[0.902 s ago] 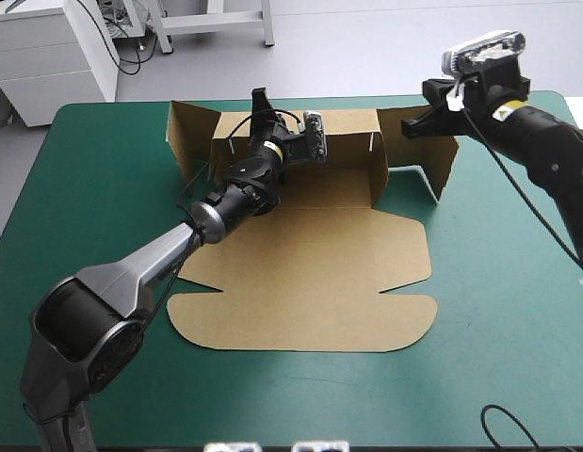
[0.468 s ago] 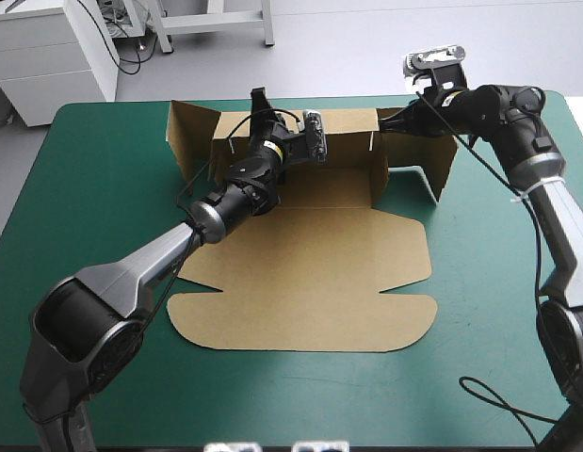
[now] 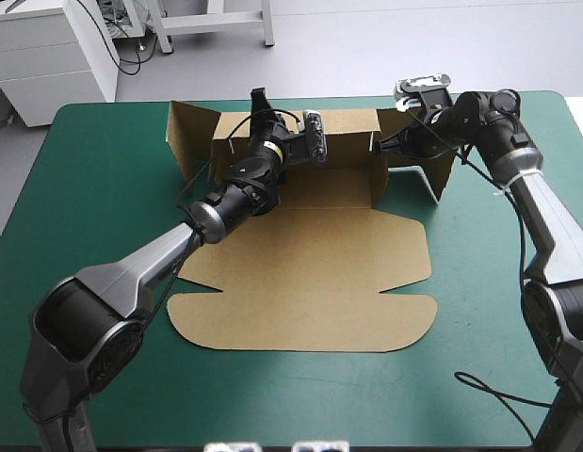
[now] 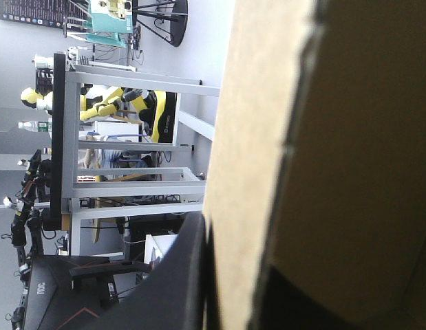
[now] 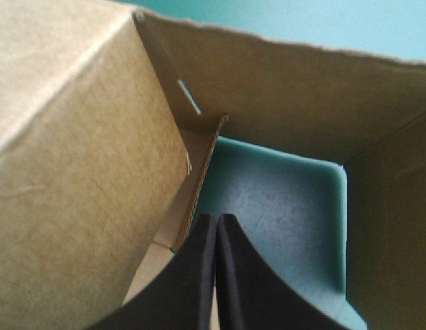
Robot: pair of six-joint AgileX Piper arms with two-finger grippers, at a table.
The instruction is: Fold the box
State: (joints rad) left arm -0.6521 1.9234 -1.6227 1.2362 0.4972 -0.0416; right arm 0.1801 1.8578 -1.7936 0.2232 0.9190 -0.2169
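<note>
The brown box (image 3: 310, 254) is placed on the middle of the teal-green tabletop (image 3: 103, 217), with its back part close to the far edge. The front part of the box, with rounded flaps, is laid flat toward the near edge. At the back the walls are raised. A side flap (image 3: 187, 137) is stood up on the side of the left edge.

The left claw (image 3: 261, 105) is held at the upper rim of the far wall. In the left wrist view the board (image 4: 350, 137) is seen pinched between the two black fingers of this claw (image 4: 233, 302), which are almost together with only the sheet between them.

The right claw (image 3: 385, 146) is positioned just beside the raised right wall, toward the far right corner of the tabletop. In the right wrist view its fingers (image 5: 216, 227) are pressed together into one point and nothing is held. A bare patch of the tabletop (image 5: 281, 199), enclosed by brown board (image 5: 75, 137), is seen ahead of them.
</note>
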